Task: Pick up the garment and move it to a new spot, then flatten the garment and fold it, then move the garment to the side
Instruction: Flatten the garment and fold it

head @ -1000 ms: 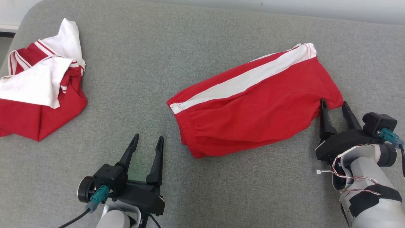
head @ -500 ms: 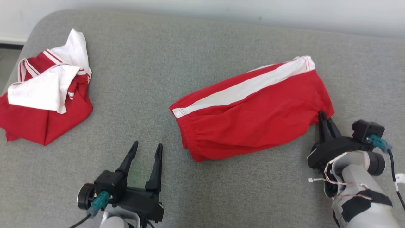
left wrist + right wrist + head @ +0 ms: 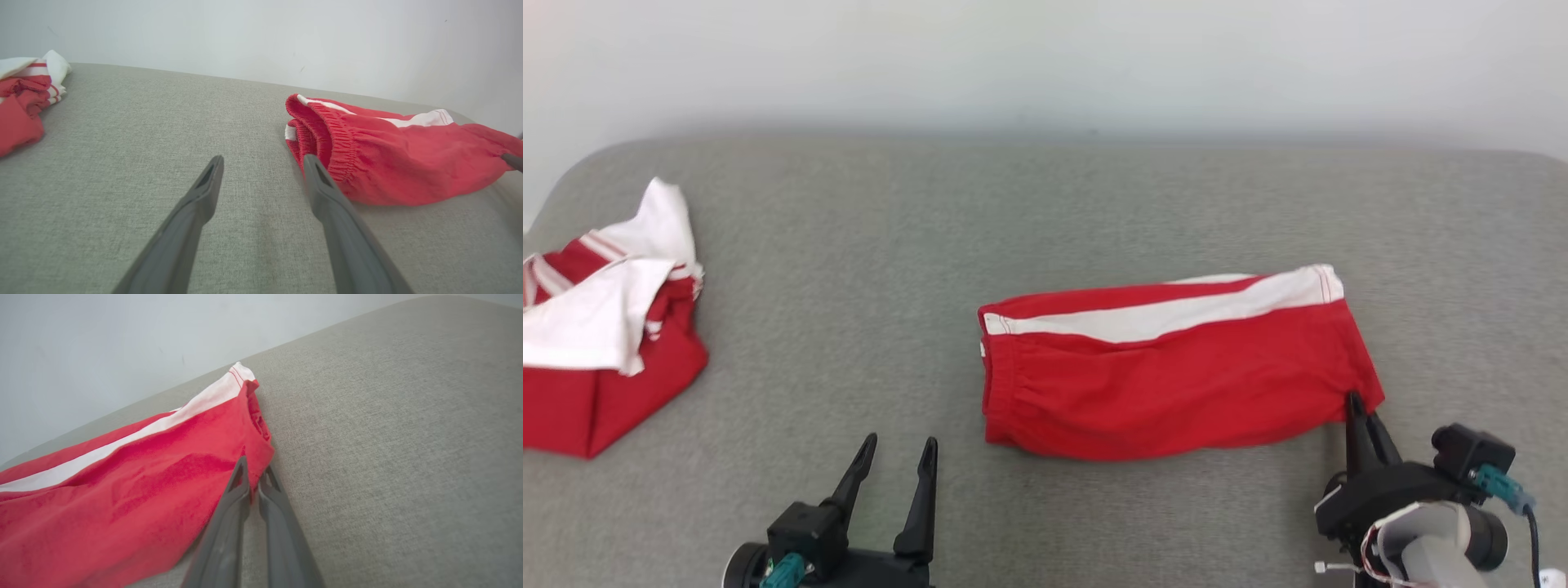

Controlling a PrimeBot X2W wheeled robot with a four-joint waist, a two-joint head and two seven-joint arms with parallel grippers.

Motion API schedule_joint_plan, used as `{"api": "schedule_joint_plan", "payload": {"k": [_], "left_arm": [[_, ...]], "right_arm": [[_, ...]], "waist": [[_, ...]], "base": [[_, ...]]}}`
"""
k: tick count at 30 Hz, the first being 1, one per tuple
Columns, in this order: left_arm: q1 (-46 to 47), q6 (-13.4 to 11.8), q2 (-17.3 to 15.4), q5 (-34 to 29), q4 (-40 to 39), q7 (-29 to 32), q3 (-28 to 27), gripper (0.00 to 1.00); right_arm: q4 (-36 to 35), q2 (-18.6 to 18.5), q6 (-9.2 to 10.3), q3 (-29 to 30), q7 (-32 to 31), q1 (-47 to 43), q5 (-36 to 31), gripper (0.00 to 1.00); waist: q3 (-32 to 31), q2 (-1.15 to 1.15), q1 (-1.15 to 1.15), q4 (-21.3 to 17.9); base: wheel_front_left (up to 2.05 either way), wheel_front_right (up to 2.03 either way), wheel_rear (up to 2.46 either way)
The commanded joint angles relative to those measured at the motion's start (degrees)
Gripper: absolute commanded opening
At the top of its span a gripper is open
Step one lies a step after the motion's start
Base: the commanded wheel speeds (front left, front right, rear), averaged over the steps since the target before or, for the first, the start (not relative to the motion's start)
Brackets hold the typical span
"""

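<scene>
The red shorts [image 3: 1176, 384] lie flat across the middle of the grey desk [image 3: 849, 245], waistband [image 3: 339, 139] toward my left and leg openings toward my right, with the white stripe [image 3: 1160, 317] along the far edge. My right gripper [image 3: 1357, 408] is at their near right corner, its two fingers clenched together on the hem. From my head I see just the dark tips meeting the red cloth; the right wrist camera looks straight down the fingers and shows the corner of the hem pinched between them. My left gripper [image 3: 903, 447] is spread wide and holds nothing, just left of the waistband and apart from it; I think it sits low over the desk, but I cannot tell if it touches. The left wrist camera shows the gathered elastic in stacked layers. Another red and white garment [image 3: 596, 351] lies crumpled at the desk's far left.
</scene>
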State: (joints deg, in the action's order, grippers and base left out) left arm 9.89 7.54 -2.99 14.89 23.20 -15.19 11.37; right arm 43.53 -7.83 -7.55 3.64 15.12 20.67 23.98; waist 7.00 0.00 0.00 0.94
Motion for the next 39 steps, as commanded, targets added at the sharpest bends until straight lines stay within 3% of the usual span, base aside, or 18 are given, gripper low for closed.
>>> {"api": "schedule_joint_plan", "payload": {"k": [1,7,17,24,30,35,39], "left_arm": [[-1.07,-0.13,-0.14,0.56,-0.11,0.08,-0.14,1.00],[-3.00,-0.13,-0.12,0.49,-0.34,0.08,-1.01,1.00],[-2.61,-0.14,-0.02,0.26,-0.15,0.08,-0.82,1.00],[-3.11,-0.13,0.02,0.17,0.01,0.08,-1.38,1.00],[-3.44,-0.13,0.06,0.72,0.34,0.08,-1.14,1.00],[-4.23,-0.13,0.08,0.74,-0.03,0.08,-1.49,1.00],[-4.24,-0.13,0.10,0.62,-0.09,0.08,-1.79,1.00]], "right_arm": [[-0.34,0.24,0.13,0.33,0.02,-1.05,-0.62,0.00],[-2.38,1.46,0.13,2.29,0.01,-4.61,-1.62,0.00],[-7.02,2.46,0.13,0.72,0.01,-4.21,-3.76,0.00],[-14.54,2.03,0.13,-10.10,0.01,-3.65,-4.20,0.00],[-19.11,1.11,0.13,-22.71,0.02,-3.66,-3.53,0.00],[-20.86,0.43,0.13,-32.53,0.01,-4.28,-2.26,0.00],[-19.86,0.54,0.13,-36.59,0.01,-3.76,-1.02,0.00]], "waist": [[-3.09,0.00,0.00,-4.00],[-3.67,0.00,0.00,-6.52],[-2.61,0.00,0.00,-5.94],[-2.31,0.00,0.00,-4.87],[-2.89,0.00,0.00,-3.38],[-3.26,0.00,0.00,-2.05],[-3.25,0.00,0.00,-1.53]], "base": [[0.00,0.00,0.00],[0.00,0.00,0.00],[0.00,0.00,0.00],[0.00,0.00,0.00],[0.00,0.00,0.00],[0.00,0.00,0.00],[0.00,0.00,0.00]]}}
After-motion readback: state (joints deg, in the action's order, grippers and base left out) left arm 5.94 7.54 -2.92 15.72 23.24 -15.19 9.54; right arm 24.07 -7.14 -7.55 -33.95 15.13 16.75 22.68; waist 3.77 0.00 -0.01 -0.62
